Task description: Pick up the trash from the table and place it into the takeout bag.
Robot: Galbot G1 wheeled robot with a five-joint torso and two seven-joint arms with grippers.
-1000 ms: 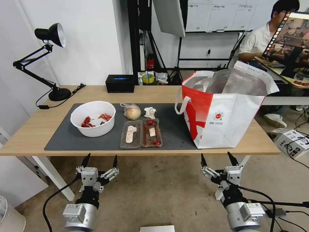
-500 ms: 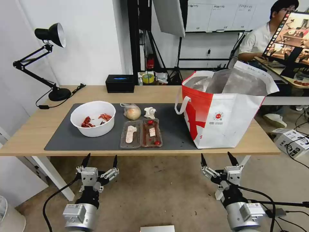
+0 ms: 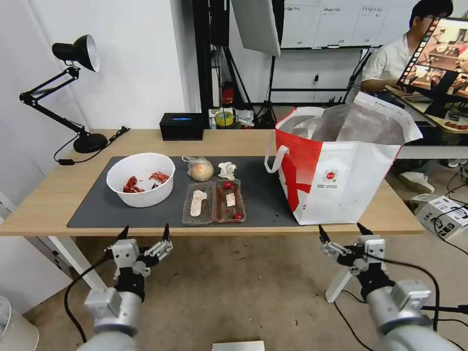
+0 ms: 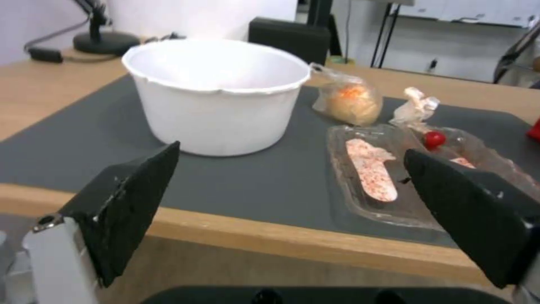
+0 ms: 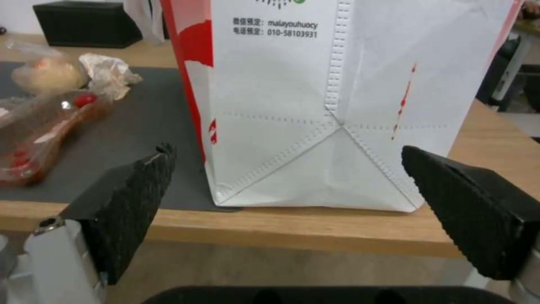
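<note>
Your end effectors, left point(image 3: 144, 232) and right point(image 3: 342, 232), both hang spread and empty just before the bench point(image 3: 48, 195) edge. Each one is already above the edge's height. The bag point(image 3: 341, 165) stands open at the right. The bowl point(image 3: 141, 179) holds red scraps, the tray point(image 3: 213, 202) small leftovers; bun point(image 3: 201, 170) and tissue point(image 3: 226, 169) lie behind.

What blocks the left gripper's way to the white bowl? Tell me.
Nothing visible does. The left gripper hangs open just above and in front of the table edge, and the white bowl sits on the dark mat straight beyond it. Bare mat lies between them. The clear tray lies off to the side.
</note>
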